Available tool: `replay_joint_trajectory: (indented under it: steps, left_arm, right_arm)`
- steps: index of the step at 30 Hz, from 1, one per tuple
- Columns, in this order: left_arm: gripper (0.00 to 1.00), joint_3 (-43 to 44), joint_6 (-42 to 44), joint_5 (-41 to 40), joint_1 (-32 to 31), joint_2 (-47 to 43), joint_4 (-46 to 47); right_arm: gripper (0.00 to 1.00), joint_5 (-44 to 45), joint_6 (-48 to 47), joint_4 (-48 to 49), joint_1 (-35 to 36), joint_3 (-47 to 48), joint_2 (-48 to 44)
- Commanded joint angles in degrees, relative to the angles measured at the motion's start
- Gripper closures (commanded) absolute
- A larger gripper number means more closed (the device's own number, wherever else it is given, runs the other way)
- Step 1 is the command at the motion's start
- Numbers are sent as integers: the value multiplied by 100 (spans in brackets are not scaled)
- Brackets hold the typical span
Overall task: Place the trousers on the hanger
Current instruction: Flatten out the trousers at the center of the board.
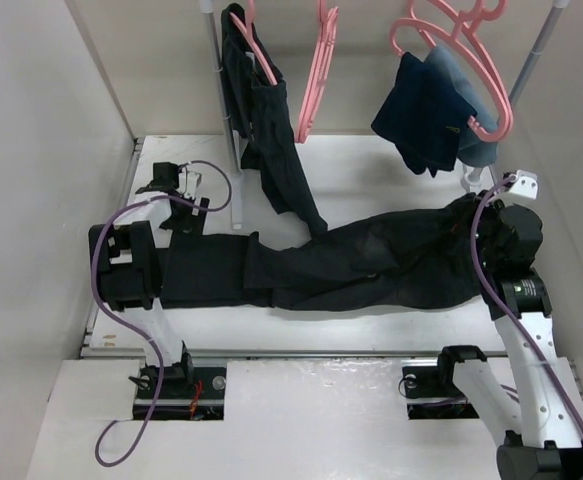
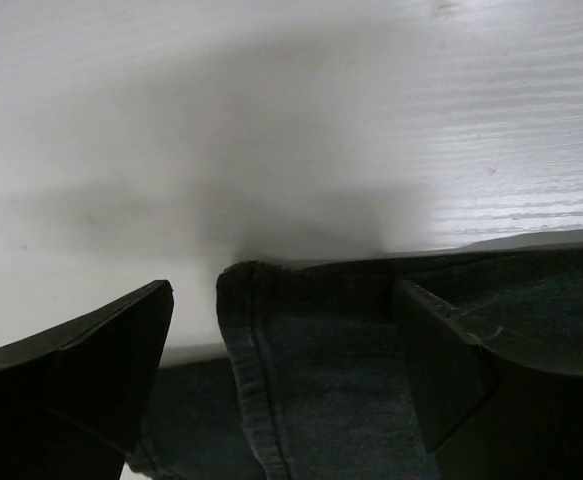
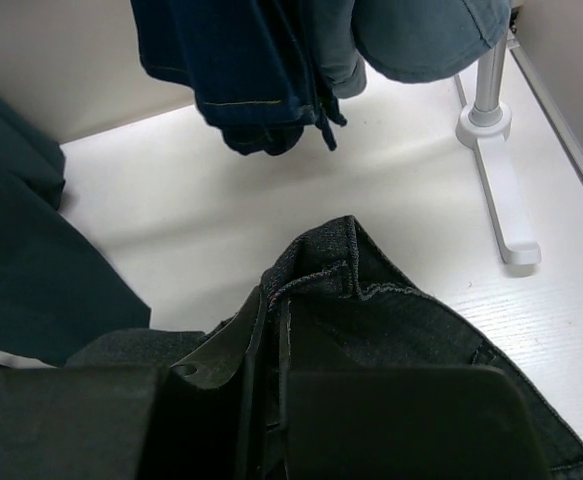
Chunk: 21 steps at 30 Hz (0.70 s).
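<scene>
The black trousers [image 1: 361, 265] stretch across the table from left to right, the right end held up above it. My left gripper [image 1: 163, 272] is open at the leg ends. In the left wrist view its fingers [image 2: 91, 380] straddle a trouser leg hem [image 2: 261, 370] lying on the table. My right gripper [image 1: 491, 235] is shut on the waist end. In the right wrist view the jaws [image 3: 276, 345] pinch the waistband [image 3: 341, 270], which is lifted into a peak. An empty pink hanger [image 1: 316, 75] hangs on the rail at the back, apart from both grippers.
A dark teal-black pair [image 1: 266, 130] hangs on a pink hanger at back left, its leg reaching down to the trousers. A navy garment [image 1: 431, 110] hangs at back right, also in the right wrist view [image 3: 261, 60]. The rack foot [image 3: 501, 200] stands by the right gripper. Walls enclose the table.
</scene>
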Motion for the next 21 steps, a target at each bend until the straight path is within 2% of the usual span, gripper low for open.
replay_joint_trajectory:
  steps: [1,3,5,6,7,8,12,13,16,18,21]
  left_arm:
    - [12,191,-324,-292,43,-63,-432]
    - [16,192,-325,-91,43,209,-591]
    - [36,245,-325,59,95,394,-706]
    - [52,297,-264,190,165,543,-767]
    - [93,358,-263,487,166,544,-768]
    - [100,411,-263,603,235,623,-768]
    - [100,1060,-141,903,289,685,-837]
    - [100,1288,-140,903,289,685,-838]
    - [100,2439,-70,824,516,431,-979]
    - [100,3376,-17,824,692,290,-1171]
    - [100,4092,210,1095,1105,-52,-1443]
  right_arm:
    - [100,-52,-59,513,-34,370,10]
    - [100,-52,-59,513,-34,370,10]
    - [100,1,-59,513,-34,370,10]
    - [100,1,-59,513,-34,370,71]
    - [100,1,-59,513,-34,370,71]
    - [100,1,-111,513,-34,370,132]
    - [100,-69,-112,679,-86,552,755]
    - [100,-121,-173,732,-86,693,1157]
    - [100,-333,-322,864,-201,1475,1817]
    - [100,-386,-393,943,-314,1888,1960]
    - [100,-263,-393,1171,-385,2268,1812]
